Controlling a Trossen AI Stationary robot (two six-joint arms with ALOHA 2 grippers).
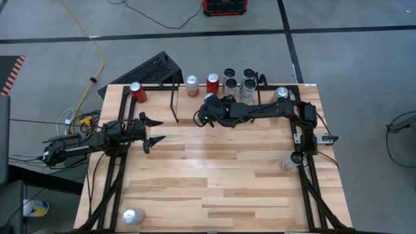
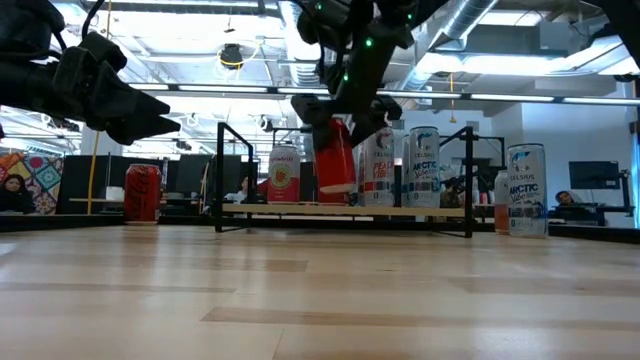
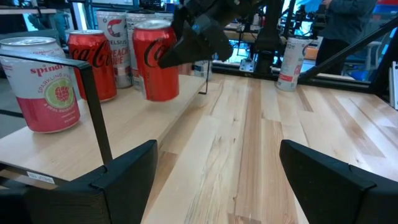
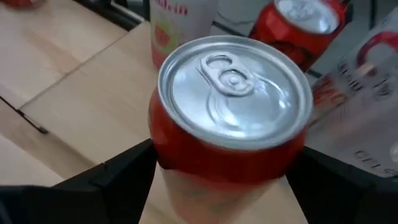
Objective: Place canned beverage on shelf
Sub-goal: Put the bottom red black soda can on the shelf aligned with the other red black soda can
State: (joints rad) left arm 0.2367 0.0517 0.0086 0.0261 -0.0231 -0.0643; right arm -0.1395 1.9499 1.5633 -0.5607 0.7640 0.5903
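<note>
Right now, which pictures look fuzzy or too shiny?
In the right wrist view, the tall white can beside the red can is smeared with blur, and the red can's lid has a soft shine. In the low view, bright ceiling lights leave the right gripper a dark shape.

A red Coca-Cola can [image 3: 157, 61], tilted and unopened, is held in the right gripper just above the shelf's [image 2: 300, 209] light wood board, beside other cans.

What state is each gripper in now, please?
Left gripper: open, empty, above the table.
Right gripper: closed on the red can, tilted at the shelf.
</note>
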